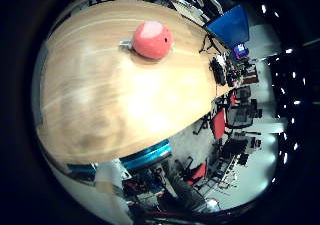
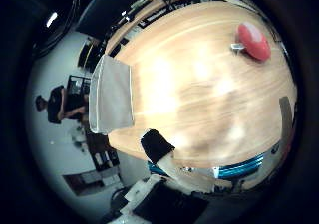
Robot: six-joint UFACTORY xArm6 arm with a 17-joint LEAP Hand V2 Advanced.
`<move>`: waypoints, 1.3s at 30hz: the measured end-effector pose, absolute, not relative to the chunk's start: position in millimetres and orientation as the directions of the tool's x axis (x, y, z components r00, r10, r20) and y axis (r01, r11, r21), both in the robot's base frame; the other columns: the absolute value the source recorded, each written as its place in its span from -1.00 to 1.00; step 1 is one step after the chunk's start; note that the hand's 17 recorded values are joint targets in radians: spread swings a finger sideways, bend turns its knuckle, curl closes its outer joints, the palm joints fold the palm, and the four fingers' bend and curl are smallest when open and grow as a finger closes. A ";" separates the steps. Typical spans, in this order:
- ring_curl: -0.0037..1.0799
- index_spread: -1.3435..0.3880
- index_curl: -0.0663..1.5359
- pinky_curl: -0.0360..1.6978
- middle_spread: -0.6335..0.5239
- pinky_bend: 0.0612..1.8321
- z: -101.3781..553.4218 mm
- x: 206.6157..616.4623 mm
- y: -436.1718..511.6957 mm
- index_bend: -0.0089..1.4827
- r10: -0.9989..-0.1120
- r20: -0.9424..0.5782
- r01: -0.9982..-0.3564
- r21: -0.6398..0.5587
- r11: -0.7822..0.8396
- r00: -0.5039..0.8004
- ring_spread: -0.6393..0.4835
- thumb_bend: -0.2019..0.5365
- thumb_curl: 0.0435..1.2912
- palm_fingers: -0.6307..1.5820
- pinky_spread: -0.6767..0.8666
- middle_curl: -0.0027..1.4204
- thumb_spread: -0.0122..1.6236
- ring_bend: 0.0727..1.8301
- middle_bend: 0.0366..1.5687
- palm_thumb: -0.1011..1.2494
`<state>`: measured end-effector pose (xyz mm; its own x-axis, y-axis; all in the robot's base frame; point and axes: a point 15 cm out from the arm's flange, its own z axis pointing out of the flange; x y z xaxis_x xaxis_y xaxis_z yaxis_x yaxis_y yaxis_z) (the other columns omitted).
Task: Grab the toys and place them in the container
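Note:
A red rounded toy (image 1: 152,40) with a small pale piece at its side lies on the round wooden table (image 1: 100,95). The thumb side palm view shows the same toy (image 2: 254,42) far across the table from a light grey rectangular container (image 2: 112,93) that sits at the table's edge. My hand (image 2: 157,144) is well above the table and away from both. Only a black fingertip and teal and white parts (image 1: 150,153) show at the edges of the views. Nothing lies between the fingers, and the hand is open.
The table's wooden top (image 2: 199,95) spreads wide between toy and container. Beyond the table's edge stand red chairs (image 1: 220,120), a blue panel (image 1: 230,25) and dark office furniture (image 2: 75,90).

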<state>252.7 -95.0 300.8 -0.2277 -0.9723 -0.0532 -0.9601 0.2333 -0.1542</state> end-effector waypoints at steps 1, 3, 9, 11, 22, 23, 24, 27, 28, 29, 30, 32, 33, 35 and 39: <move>-0.65 0.02 -0.54 -0.72 -0.11 -0.63 300.8 252.7 -95.0 -0.76 -0.972 -0.053 -0.960 -0.154 0.233 -0.228 0.08 -0.53 -0.60 -0.09 0.45 -0.50 0.19 -0.51 -0.69 -0.65; -0.65 0.02 -0.54 -0.72 -0.11 -0.63 298.8 252.0 -94.6 -0.76 -0.972 -0.053 -0.961 -0.150 0.232 -0.227 0.08 -0.53 -0.60 -0.09 0.45 -0.50 0.19 -0.50 -0.70 -0.65; -0.65 0.02 -0.54 -0.72 -0.11 -0.63 291.0 247.7 -93.6 -0.76 -0.971 -0.058 -0.963 -0.129 0.237 -0.232 0.08 -0.53 -0.60 -0.09 0.45 -0.50 0.20 -0.50 -0.70 -0.64; -0.65 0.02 -0.54 -0.72 -0.11 -0.63 290.7 247.4 -94.4 -0.76 -0.969 -0.061 -0.961 -0.128 0.244 -0.237 0.08 -0.53 -0.60 -0.09 0.45 -0.50 0.20 -0.50 -0.70 -0.64; -0.66 0.01 -0.55 -0.71 -0.11 -0.61 289.3 251.4 -108.3 -0.76 -0.963 -0.059 -0.954 -0.129 0.269 -0.264 0.08 -0.53 -0.61 -0.08 0.46 -0.50 0.20 -0.51 -0.70 -0.64; -0.66 0.01 -0.55 -0.71 -0.11 -0.60 289.9 253.1 -112.7 -0.76 -0.961 -0.058 -0.952 -0.133 0.276 -0.270 0.07 -0.52 -0.60 -0.08 0.46 -0.50 0.20 -0.51 -0.71 -0.64; -0.65 0.01 -0.55 -0.71 -0.11 -0.60 291.1 255.4 -118.0 -0.77 -0.959 -0.056 -0.950 -0.137 0.282 -0.277 0.07 -0.52 -0.60 -0.08 0.46 -0.50 0.20 -0.50 -0.71 -0.63; -0.66 0.01 -0.55 -0.71 -0.11 -0.58 292.0 263.6 -129.2 -0.77 -0.955 -0.056 -0.946 -0.132 0.297 -0.292 0.06 -0.52 -0.60 -0.08 0.46 -0.50 0.21 -0.50 -0.71 -0.62; -0.66 0.01 -0.55 -0.71 -0.11 -0.58 291.9 267.5 -133.2 -0.77 -0.954 -0.056 -0.945 -0.131 0.301 -0.296 0.06 -0.53 -0.60 -0.08 0.46 -0.50 0.21 -0.50 -0.71 -0.62; -0.66 0.01 -0.55 -0.71 -0.11 -0.58 292.1 271.2 -137.0 -0.77 -0.953 -0.057 -0.944 -0.128 0.303 -0.298 0.06 -0.53 -0.61 -0.08 0.46 -0.50 0.21 -0.50 -0.71 -0.62; -0.66 0.02 -0.55 -0.70 -0.11 -0.57 292.2 276.7 -142.5 -0.77 -0.951 -0.057 -0.943 -0.125 0.309 -0.304 0.06 -0.53 -0.61 -0.08 0.46 -0.50 0.22 -0.49 -0.72 -0.62; -0.65 0.02 -0.55 -0.70 -0.11 -0.56 291.9 285.0 -149.8 -0.77 -0.949 -0.057 -0.941 -0.123 0.315 -0.310 0.05 -0.52 -0.61 -0.09 0.46 -0.50 0.22 -0.50 -0.72 -0.61; -0.65 0.02 -0.55 -0.70 -0.11 -0.56 293.2 293.2 -157.5 -0.77 -0.947 -0.055 -0.938 -0.128 0.321 -0.317 0.05 -0.52 -0.61 -0.09 0.46 -0.50 0.23 -0.50 -0.72 -0.61; -0.65 0.02 -0.55 -0.70 -0.11 -0.56 296.2 302.7 -169.0 -0.77 -0.944 -0.051 -0.934 -0.138 0.331 -0.327 0.05 -0.52 -0.61 -0.09 0.46 -0.50 0.23 -0.49 -0.72 -0.60; -0.65 0.02 -0.55 -0.70 -0.11 -0.55 299.4 324.7 -193.4 -0.77 -0.939 -0.047 -0.929 -0.133 0.344 -0.341 0.05 -0.53 -0.61 -0.10 0.45 -0.50 0.23 -0.49 -0.73 -0.60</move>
